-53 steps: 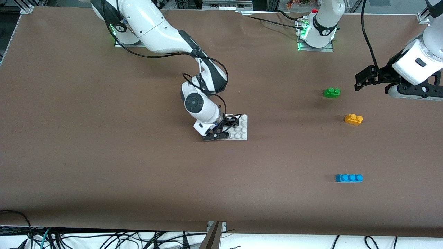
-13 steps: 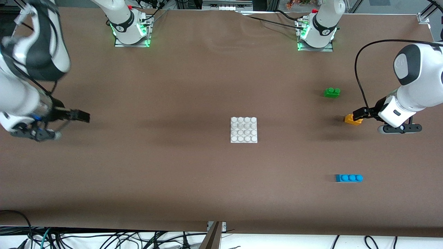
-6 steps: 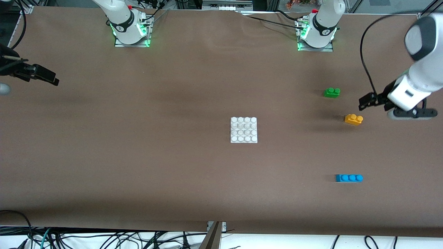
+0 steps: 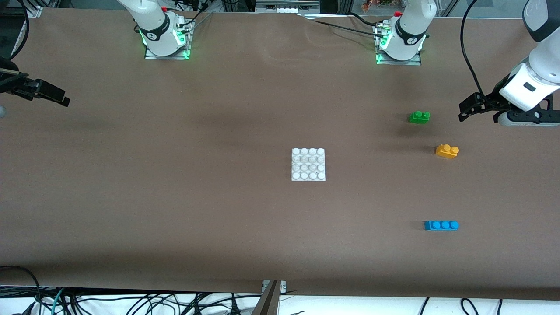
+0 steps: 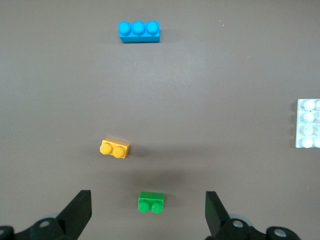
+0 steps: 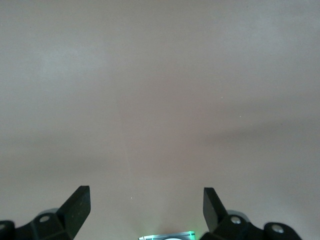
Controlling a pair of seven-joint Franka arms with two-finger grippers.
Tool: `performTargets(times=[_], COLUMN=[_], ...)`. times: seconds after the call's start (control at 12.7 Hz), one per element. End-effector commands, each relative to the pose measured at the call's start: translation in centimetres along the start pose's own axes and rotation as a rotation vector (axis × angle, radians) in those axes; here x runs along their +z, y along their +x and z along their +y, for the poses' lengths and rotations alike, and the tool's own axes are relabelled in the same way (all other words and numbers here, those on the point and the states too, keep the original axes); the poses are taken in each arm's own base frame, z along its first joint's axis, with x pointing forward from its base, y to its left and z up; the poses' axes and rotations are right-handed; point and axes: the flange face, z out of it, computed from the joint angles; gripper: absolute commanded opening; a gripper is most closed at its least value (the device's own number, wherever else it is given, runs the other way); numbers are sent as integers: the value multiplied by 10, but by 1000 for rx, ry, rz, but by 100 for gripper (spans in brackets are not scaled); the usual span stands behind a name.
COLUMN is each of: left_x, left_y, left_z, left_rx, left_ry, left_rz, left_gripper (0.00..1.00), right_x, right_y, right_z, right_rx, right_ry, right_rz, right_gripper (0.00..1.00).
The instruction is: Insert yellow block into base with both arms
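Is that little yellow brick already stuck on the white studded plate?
No. The yellow block lies apart from the base, on the table.

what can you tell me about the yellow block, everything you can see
The yellow block is a small yellow-orange toy brick, plastic by its look, with two round studs in a row on top. It sits flat and studs up on the brown table, slightly askew, toward the left arm's end. It lies nearer the front camera than the green brick and farther than the blue brick. Nothing touches it but the table.
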Motion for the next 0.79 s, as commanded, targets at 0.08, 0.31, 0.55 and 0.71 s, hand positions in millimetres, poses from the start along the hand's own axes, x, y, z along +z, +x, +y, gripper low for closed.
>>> performTargets(times=[0.08, 0.31, 0.55, 0.71], left_x=[34, 81, 142, 183], left_y=[8, 27, 31, 29], left_z=[-11, -42, -73, -94], left_rx=[3, -6, 31, 63], left_ry=[17, 13, 13, 10], left_rz=[-53, -73, -36, -44], left_gripper=[100, 100, 100, 100], right_x=[2, 3, 3, 3], right_y=[5, 6, 6, 6], right_z=[-7, -7, -7, -7], right_rx=[-18, -18, -18, -17], right_ry=[-5, -6, -3, 1], right_rz=[9, 7, 9, 8], right_gripper=[100, 100, 100, 100])
